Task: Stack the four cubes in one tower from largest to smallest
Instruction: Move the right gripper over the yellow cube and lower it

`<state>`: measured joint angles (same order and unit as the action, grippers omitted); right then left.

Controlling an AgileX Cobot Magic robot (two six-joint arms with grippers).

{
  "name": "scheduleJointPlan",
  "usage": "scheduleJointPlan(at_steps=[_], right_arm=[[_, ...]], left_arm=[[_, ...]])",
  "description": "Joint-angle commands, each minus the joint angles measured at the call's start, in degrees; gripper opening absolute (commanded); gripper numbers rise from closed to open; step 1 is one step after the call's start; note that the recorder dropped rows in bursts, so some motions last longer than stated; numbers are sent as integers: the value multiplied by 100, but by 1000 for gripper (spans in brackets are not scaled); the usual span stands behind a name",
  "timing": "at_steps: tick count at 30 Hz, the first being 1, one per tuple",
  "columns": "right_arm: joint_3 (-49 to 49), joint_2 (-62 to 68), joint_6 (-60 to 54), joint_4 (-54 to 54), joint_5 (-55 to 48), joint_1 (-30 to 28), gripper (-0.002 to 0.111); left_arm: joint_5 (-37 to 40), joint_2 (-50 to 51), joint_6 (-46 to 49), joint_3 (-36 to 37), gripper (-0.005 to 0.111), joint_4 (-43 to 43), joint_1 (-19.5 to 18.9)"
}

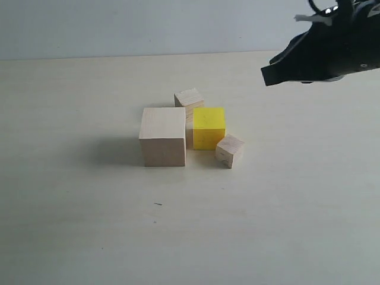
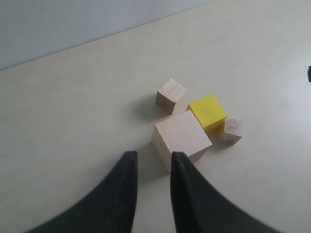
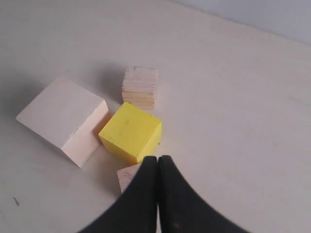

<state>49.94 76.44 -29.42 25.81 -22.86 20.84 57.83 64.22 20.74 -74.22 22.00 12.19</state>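
- Cubes, four in number, are seen gathered in one tight cluster near the middle of the counter [image 1: 71, 237], each resting directly on its surface.
- On the left of the cluster, as the exterior view shows it, the large pale wood cube [image 1: 162, 136] is placed, with its shadow cast further to the left.
- Close beside it on the right the yellow cube [image 1: 209, 127] is set; in the right wrist view one yellow corner is seen to reach the large cube's side.
- Behind the narrow gap between those two, farther from the exterior camera, the rear small wood cube [image 1: 189, 98] is found.
- At the yellow cube's near right corner the front small wood cube [image 1: 229, 150] is placed, turned at an angle to the others; whether contact is made cannot be told.
- Raised at the upper right of the exterior view, well apart from the cubes, the right gripper [image 3: 157, 160] is held with its fingers pressed together and nothing between them; in its wrist view the front small wood cube is partly hidden by the tips.
- A little way apart the fingers of the left gripper [image 2: 153, 155] are held, with nothing gripped; the large pale wood cube is seen just beyond their tips.
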Motion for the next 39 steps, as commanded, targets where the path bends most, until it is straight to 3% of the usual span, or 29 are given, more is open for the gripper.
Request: scheduleJointPlan(at_steps=[1,6,18,26,32,35,39], right_arm=[[49,405,-84,289,318,16,0],[49,495,-84,988,928,16,0],[49,495,-111,999,1578,16,0],[49,495,-100,999,2425,16,0],[49,495,148,1563,2481,16,0],[49,495,6,1413,2175,16,0],[49,493,-810,151,1543,16,0]], left_arm=[[-101,-454,-36,161,26,105,-19],[-65,-694,-359,169,26,105,-19],[311,-782,-597,226,26,137,-19],[243,-782,-597,754,26,-73,-19],[175,-782,-597,1274,26,-73,-19],[80,-782,-536,1504,26,-73,-19],[2,-782,-375,1732,26,-85,-19]])
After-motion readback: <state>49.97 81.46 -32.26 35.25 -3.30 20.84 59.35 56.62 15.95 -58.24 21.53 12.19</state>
